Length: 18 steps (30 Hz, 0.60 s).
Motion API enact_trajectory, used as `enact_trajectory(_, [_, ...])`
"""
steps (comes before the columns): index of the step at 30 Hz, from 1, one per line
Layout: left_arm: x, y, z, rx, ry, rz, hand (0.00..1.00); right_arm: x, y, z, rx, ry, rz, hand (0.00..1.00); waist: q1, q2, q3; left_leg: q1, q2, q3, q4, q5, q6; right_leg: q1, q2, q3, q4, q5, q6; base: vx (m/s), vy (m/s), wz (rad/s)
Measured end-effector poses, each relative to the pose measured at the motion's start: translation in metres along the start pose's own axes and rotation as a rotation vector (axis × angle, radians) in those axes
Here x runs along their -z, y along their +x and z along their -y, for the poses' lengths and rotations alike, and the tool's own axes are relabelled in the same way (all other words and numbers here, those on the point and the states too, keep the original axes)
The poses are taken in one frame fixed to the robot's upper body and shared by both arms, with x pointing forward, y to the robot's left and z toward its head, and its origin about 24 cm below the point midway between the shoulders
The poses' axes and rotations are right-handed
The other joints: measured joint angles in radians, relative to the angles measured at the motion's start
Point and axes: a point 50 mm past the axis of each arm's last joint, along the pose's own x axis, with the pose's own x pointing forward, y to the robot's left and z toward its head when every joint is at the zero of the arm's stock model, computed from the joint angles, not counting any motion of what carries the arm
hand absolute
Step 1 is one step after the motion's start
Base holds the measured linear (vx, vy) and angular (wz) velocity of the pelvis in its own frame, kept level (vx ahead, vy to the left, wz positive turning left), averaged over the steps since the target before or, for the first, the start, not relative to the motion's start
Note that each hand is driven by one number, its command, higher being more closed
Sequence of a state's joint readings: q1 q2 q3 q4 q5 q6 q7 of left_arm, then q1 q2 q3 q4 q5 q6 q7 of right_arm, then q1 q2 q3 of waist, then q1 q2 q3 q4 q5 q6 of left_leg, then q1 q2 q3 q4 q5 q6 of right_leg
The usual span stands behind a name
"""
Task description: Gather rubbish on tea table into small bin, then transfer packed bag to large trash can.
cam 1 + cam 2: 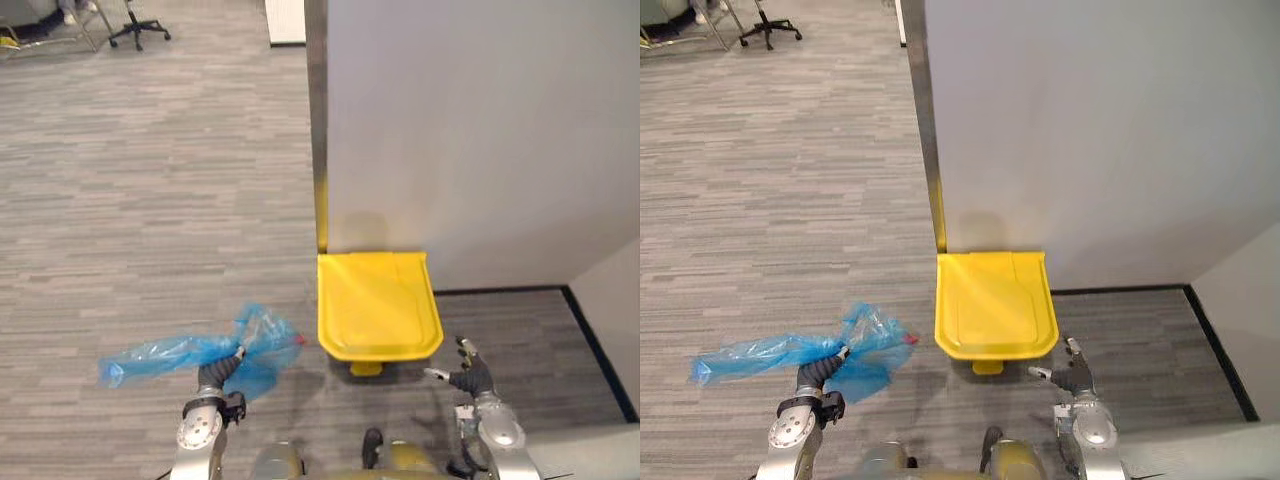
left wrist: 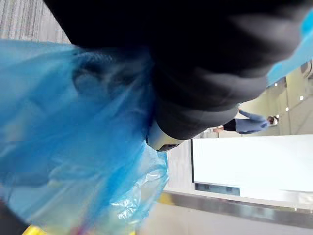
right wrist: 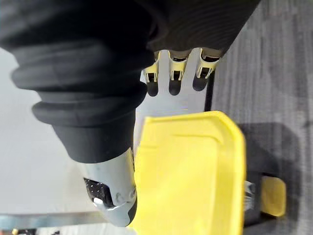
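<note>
Eye view: left hand (image 1: 220,372) at 7 o'clock clutches the blue bag (image 1: 170,352). Yellow bin (image 1: 378,305) sits centre with its lid down, and right hand (image 1: 468,378) is at 5 o'clock. Left wrist view: bag bunched against the hand; right wrist view: fingers (image 3: 171,67) straight, holding nothing, near the bin.

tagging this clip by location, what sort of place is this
Likely an office: grey striped carpet floor, a black swivel chair far off, and a yellow-lidded pedal trash can against a grey partition wall.
</note>
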<state>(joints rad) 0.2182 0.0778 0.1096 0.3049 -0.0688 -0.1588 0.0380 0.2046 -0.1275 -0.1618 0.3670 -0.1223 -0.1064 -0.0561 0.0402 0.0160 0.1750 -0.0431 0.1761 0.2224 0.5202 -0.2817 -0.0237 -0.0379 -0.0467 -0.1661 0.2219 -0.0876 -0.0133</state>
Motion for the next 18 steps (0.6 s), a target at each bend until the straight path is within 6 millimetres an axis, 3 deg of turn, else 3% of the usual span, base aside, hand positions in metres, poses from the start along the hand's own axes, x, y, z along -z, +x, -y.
enact_trajectory(2, [0.002,0.000,0.000,0.014,0.003,-0.008,1.00,0.005,-0.001,0.006,0.039,0.021,-0.025,0.00,0.001,0.024,-0.014,0.003,0.013,0.000,-0.171,0.081,-0.034,0.001,0.014,0.008,-0.005,-0.003,0.015,0.16,0.124,-0.13])
enact_trajectory(7, [0.007,-0.005,-0.002,0.018,0.015,-0.028,1.00,0.020,-0.010,0.009,0.053,0.032,-0.078,0.00,-0.002,0.008,-0.036,0.061,-0.030,0.033,-0.249,0.082,-0.033,0.023,-0.013,0.036,-0.051,0.008,0.050,0.07,0.116,-0.11])
enact_trajectory(13, [0.016,-0.010,-0.008,0.023,0.031,-0.065,1.00,0.040,-0.015,0.011,0.066,0.043,-0.168,0.00,-0.002,0.007,-0.042,0.115,-0.046,0.053,-0.343,0.118,-0.037,0.032,-0.013,0.056,-0.071,0.013,0.056,-0.01,0.003,-0.10])
enact_trajectory(18, [0.024,-0.014,-0.015,-0.004,0.031,-0.101,1.00,0.045,-0.014,0.009,0.059,0.043,-0.199,0.00,0.000,0.006,-0.042,0.115,-0.036,0.064,-0.349,0.122,-0.044,0.020,0.001,0.069,-0.073,0.023,0.050,-0.05,-0.039,-0.13])
